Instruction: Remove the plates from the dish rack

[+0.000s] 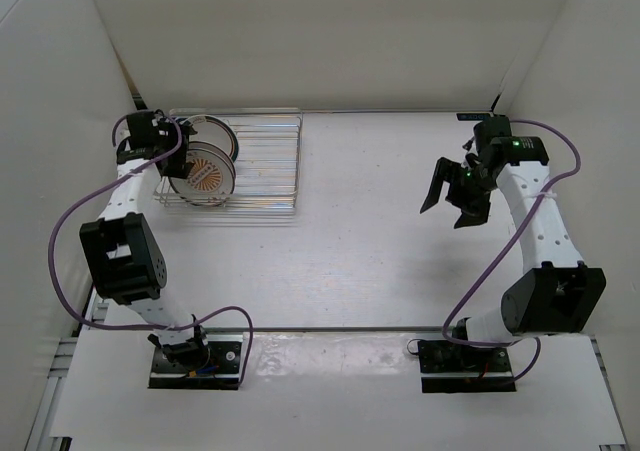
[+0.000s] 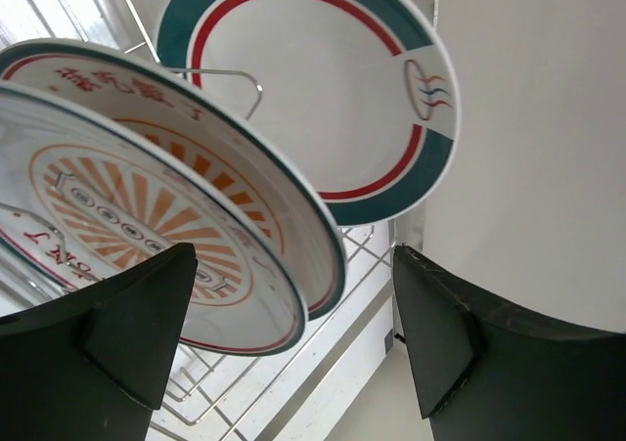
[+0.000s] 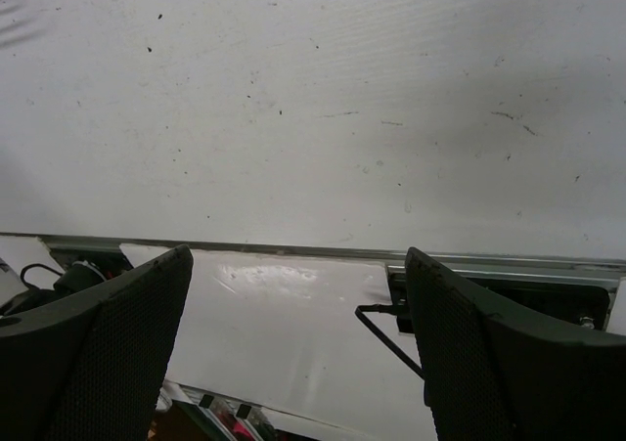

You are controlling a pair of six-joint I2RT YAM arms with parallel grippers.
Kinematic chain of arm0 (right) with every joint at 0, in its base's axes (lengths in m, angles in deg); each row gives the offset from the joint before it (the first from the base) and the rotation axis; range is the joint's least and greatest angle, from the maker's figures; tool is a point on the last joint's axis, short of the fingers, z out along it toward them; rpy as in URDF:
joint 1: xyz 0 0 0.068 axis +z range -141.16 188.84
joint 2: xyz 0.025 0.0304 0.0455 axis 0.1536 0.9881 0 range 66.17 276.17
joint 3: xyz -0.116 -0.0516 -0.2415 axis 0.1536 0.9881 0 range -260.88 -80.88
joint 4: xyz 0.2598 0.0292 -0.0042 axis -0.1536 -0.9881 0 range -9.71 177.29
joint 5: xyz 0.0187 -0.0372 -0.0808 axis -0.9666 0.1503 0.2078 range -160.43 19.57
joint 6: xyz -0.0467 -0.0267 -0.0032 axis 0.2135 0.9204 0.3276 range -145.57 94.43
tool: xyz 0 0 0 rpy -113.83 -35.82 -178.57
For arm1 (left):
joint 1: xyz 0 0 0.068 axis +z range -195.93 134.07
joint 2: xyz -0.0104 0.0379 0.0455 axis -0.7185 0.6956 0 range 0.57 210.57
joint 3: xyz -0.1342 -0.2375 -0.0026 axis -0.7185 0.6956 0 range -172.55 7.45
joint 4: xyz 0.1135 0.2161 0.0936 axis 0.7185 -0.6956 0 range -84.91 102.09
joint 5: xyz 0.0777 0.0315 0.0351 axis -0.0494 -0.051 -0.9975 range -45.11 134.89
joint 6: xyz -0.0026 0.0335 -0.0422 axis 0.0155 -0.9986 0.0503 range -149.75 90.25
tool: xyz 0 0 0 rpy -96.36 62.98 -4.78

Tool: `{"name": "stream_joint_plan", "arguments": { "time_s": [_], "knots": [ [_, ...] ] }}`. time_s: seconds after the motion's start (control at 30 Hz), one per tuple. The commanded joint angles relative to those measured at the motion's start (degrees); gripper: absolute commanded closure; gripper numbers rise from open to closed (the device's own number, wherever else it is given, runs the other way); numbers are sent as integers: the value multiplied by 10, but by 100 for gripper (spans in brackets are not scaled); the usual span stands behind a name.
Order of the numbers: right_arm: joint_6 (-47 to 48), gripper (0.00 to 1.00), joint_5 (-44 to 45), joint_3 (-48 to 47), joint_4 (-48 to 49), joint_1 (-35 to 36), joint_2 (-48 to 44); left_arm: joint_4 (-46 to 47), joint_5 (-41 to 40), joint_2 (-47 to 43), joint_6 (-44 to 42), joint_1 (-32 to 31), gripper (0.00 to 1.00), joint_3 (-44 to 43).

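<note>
At the silver wire dish rack point(image 1: 262, 161), the left gripper point(image 2: 293, 294) gapes around the orange-sunburst white plate point(image 2: 127, 216), whose lettering is illegible; the right gripper point(image 3: 295, 275) hangs wide apart.

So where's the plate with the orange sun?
Top view, far left: the sun plate sits at the left end of the rack, nearer the arms than the green-rimmed plate, beside the left tool.
</note>
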State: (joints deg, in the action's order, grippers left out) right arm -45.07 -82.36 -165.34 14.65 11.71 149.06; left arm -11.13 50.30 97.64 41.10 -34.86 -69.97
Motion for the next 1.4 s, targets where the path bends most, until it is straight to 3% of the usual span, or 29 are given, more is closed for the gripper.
{"name": "stream_joint_plan", "arguments": {
  "time_s": [0.0, 0.27, 0.57, 0.93, 1.37],
  "knots": [
    [-3, 10, -8, 5, -3, -4, -18, 26, 7, -36, -11, 3, 9, -11],
    [-3, 10, -6, 18, -4, -6, -32, 81, 14, -52, -12, 1, 8, 21],
    [-1, 10, -5, 28, -7, -7, -33, 70, 13, -97, -11, -5, 9, 102],
    [3, 10, 0, 27, -8, -7, -32, 56, 38, -48, -3, 7, 10, 69],
    [-3, 10, 6, 32, -3, -9, -27, 45, 67, -58, 2, 14, 26, 101]
  ]
}}
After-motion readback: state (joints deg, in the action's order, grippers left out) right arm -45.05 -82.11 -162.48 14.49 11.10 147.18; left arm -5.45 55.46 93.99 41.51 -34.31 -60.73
